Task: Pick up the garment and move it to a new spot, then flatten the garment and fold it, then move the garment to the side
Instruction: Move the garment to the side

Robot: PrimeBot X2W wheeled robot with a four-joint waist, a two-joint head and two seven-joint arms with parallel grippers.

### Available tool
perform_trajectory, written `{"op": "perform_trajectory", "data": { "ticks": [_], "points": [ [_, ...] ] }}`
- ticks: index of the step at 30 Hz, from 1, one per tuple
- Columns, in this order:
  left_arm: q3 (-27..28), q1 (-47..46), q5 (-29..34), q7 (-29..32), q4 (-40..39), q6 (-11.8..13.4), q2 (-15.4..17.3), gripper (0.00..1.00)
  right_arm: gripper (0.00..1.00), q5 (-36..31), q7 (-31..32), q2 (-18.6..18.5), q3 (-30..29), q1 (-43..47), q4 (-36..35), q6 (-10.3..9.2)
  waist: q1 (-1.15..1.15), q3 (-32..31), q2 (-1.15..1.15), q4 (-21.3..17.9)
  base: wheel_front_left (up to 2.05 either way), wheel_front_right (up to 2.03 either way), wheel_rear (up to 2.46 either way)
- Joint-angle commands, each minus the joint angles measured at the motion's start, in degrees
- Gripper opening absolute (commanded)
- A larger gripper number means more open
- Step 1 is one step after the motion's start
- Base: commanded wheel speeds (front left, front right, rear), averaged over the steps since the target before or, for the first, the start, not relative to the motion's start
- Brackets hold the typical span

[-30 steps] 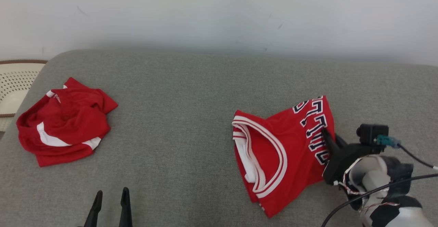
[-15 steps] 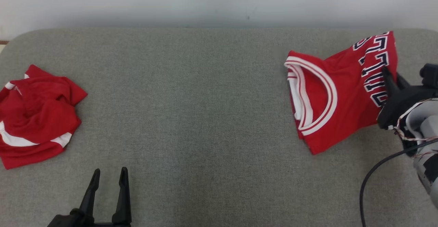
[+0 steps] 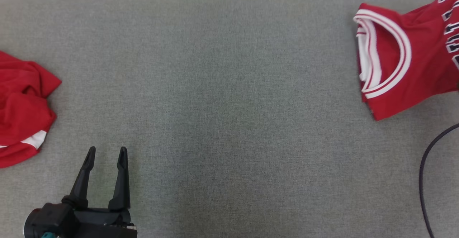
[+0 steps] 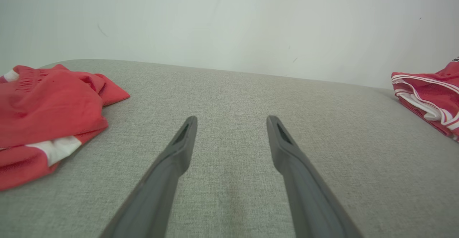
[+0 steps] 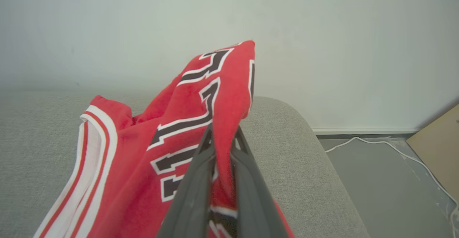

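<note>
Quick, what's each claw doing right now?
Left claw: open, holding nothing.
Right claw: closed on the red jersey.

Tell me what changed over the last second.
The right gripper, shut on the jersey, has carried it to the robot's right and farther back across the grey cushion; the head camera also shifted. Unchanged: that grip, the crumpled red garment lying at the left, and the left gripper, open and empty.
</note>
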Motion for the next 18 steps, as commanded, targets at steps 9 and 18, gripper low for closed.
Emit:
{"op": "perform_trajectory", "data": {
  "ticks": [9,18],
  "points": [
    [0.20,-0.94,0.28,0.26,-2.16,0.32,1.32,1.00,0.00,-0.70,-0.70,-2.03,1.38,-5.31,4.11,-0.04,-0.01,3.48,-0.01,0.37,0.00,0.00,0.00],
    [-0.04,-1.47,0.14,0.43,-2.55,0.84,1.55,1.00,1.00,-2.91,-1.14,-1.73,3.12,-7.42,8.64,-0.04,-0.01,4.07,-0.01,0.62,0.00,0.00,0.00]
  ]
}}
